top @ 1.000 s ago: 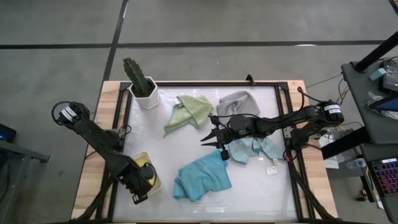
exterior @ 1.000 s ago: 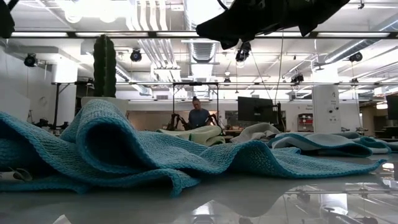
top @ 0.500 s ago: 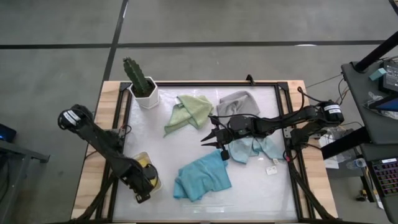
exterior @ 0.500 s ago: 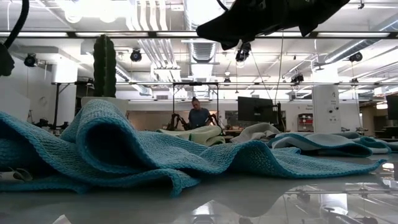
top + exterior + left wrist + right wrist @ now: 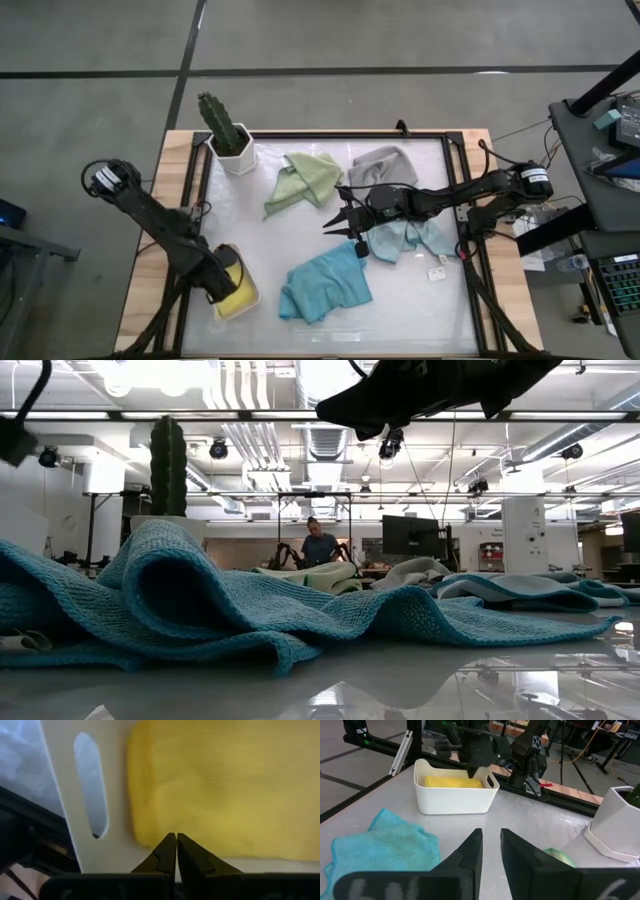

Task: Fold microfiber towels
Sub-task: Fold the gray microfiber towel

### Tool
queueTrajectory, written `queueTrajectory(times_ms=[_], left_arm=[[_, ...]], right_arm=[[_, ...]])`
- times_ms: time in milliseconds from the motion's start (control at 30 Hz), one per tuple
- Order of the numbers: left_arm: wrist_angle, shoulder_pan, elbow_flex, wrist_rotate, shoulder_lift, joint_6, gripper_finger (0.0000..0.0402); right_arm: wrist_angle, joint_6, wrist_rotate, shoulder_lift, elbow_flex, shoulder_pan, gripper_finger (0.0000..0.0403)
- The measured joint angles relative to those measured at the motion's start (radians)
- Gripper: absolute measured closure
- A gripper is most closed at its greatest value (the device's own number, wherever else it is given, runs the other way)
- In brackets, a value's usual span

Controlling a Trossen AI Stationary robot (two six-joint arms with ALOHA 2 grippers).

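At 7 o'clock, left gripper [image 5: 176, 840], fingers clenched empty, hovers over yellow towel [image 5: 235, 293] in white tray [image 5: 455, 800]. Right gripper [image 5: 343, 225], fingers slightly parted, holds nothing at desk [image 5: 420, 300] centre. Next, I'd judge: grab teal towel [image 5: 325, 285] at 6 o'clock.

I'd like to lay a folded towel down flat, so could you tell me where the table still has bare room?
Bare patches: the strip between the white tray and the teal towel, the middle below the cactus pot and sage green towel, and the corner beyond the small tag. It is crowded around the right gripper, among the grey towel and pale blue towel.
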Motion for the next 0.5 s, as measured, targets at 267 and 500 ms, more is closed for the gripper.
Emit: queueTrajectory(times_ms=[267, 500], left_arm=[[0.168, 0.01, -0.106, 0.001, 0.044, 0.0, 0.0402], [0.167, 0.023, -0.036, 0.022, 0.033, 0.0, 0.0402]], right_arm=[[0.0, 0.0, 0.0, 0.0, 0.0, 0.0, 0.0342], [-0.001, 0.0, 0.0, 0.0, 0.0, 0.0, 0.0342]])
